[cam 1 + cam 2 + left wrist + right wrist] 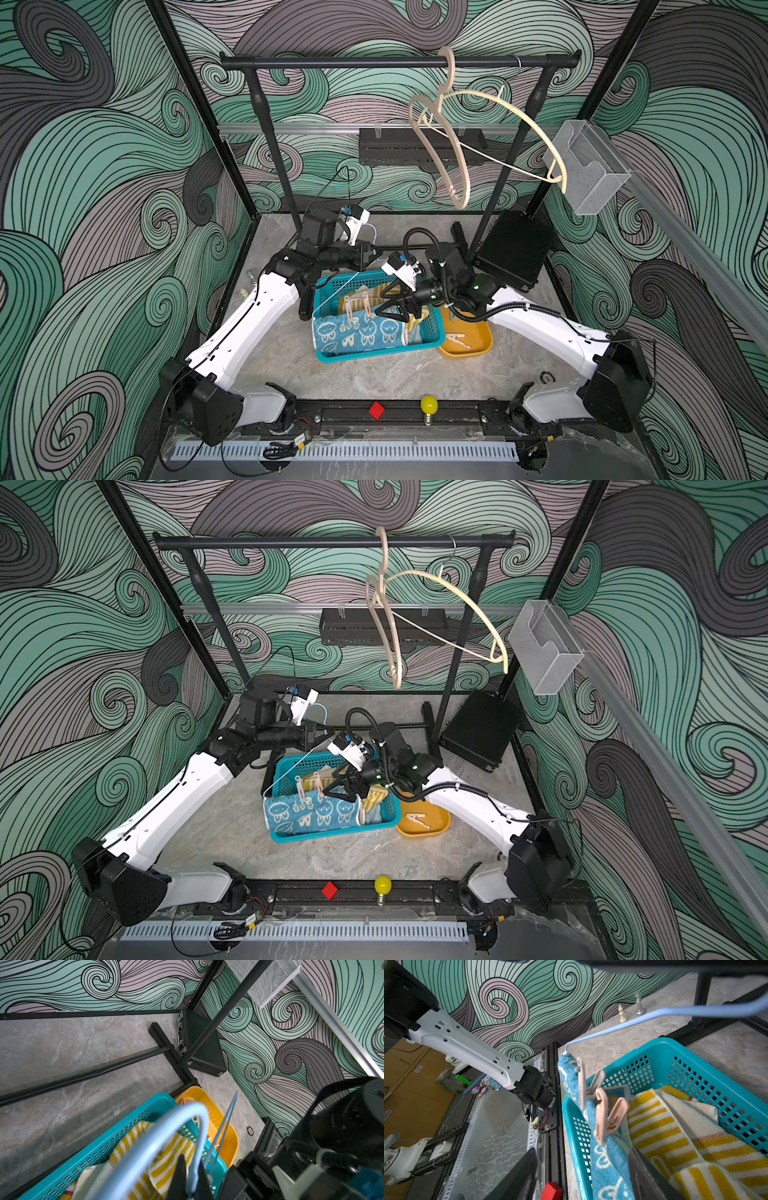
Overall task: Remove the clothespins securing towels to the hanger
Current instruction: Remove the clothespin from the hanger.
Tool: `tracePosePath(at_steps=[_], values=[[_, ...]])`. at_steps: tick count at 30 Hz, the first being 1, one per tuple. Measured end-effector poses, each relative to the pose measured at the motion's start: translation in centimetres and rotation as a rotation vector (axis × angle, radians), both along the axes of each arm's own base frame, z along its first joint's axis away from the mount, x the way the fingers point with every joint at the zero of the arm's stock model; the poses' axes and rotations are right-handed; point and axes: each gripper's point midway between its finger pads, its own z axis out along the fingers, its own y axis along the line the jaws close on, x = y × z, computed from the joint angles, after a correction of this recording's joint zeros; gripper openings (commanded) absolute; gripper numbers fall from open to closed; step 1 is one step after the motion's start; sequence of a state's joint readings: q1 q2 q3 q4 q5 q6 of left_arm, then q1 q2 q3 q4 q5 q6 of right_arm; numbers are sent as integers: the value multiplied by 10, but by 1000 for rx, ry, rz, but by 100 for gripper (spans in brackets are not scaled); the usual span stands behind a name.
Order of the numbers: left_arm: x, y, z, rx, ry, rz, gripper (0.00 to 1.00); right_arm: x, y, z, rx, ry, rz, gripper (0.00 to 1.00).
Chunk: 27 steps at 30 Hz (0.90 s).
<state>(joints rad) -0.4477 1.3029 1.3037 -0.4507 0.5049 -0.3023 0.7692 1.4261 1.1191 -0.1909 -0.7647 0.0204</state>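
Left jaws are clamped shut on the hook of the pale-blue wire hanger [145, 1136], holding it up over the teal basket [716, 1068] that sits near the middle of the worktop [374, 382]. Right jaws are spread wide and grip nothing. They hang over the basket's front edge, and in my right wrist view the cloth runs down between my two fingers [648, 1176] without being pinched.

The bunny towel [357, 334] is draped over the hanger's bar and falls over the front part of the basket. Two clothespins hold it there, side by side on the bar: a greyish one [586, 1084] nearer the hanger's end, and a pink one [608, 1115] just beside it, the closer of the two to my right jaws.

As for progress, I judge the job well along but not finished. The striped towel [675, 1126] lies loose inside the basket, and I see no clothespin on it. The orange tray [484, 345], touching the basket's right end, already holds loose clothespins [457, 338]; I count at least two, though they are too small to count for sure.

What is left, then, is the last towel: both pegs must come off the bar and go to the tray. The pink one looks like the next to take, since my open right jaws are lined up near it.
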Motion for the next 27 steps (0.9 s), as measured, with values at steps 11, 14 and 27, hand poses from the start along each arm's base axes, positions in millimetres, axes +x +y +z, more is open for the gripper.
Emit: tracePosePath(at_steps=[11, 14, 27], values=[[-1, 2, -7, 6, 22, 11, 0, 3, 29, -3, -15, -42, 48, 71], [-1, 3, -7, 9, 25, 19, 0, 4, 34, -7, -27, -45, 58, 72], [3, 12, -15, 38, 48, 60, 0, 9, 40, -16, -56, -64, 47, 73]])
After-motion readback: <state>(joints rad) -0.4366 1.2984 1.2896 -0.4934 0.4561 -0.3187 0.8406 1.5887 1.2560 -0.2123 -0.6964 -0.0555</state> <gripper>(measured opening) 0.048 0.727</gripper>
